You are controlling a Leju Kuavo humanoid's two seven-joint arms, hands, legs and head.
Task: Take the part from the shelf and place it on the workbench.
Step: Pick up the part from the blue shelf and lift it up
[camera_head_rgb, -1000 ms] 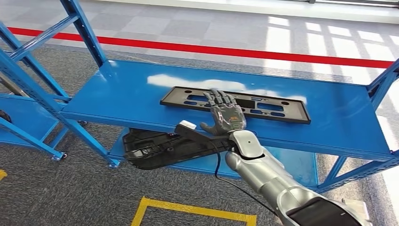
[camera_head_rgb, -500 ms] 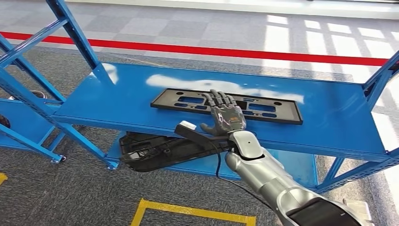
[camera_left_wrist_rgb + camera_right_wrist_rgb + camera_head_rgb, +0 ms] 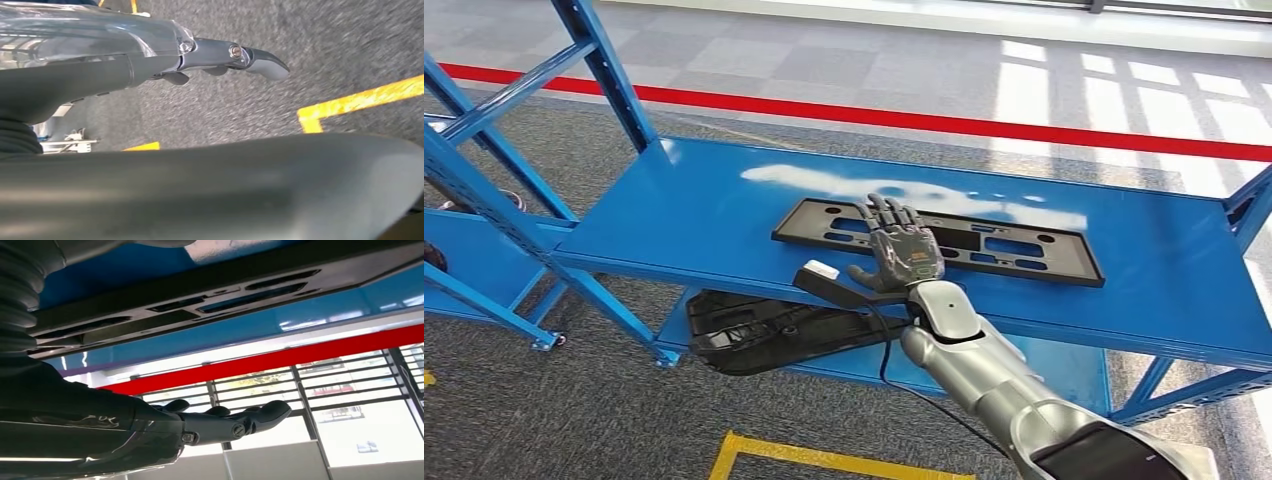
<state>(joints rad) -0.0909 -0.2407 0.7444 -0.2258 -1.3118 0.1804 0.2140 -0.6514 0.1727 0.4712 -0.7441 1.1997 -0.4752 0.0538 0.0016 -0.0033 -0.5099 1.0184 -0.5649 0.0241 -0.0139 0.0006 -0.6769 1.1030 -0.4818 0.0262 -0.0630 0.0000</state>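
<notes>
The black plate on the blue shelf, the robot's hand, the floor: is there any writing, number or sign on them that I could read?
No readable text anywhere.
Right hand: a small reddish mark on its back, too blurred to read.
Black part: only cut-outs, no lettering visible.
Blue shelf: no label visible.
Floor: a red line and yellow line, no words.

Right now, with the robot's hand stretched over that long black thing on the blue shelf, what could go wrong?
1. The right hand is open above the middle of the flat black part. The part lies low on the blue shelf, so the fingers might slide over it instead of getting under an edge.
2. The part is long. Gripped at one spot, it could tip or twist when lifted.
3. The shelf's blue post stands near and could catch a swinging end.
</notes>
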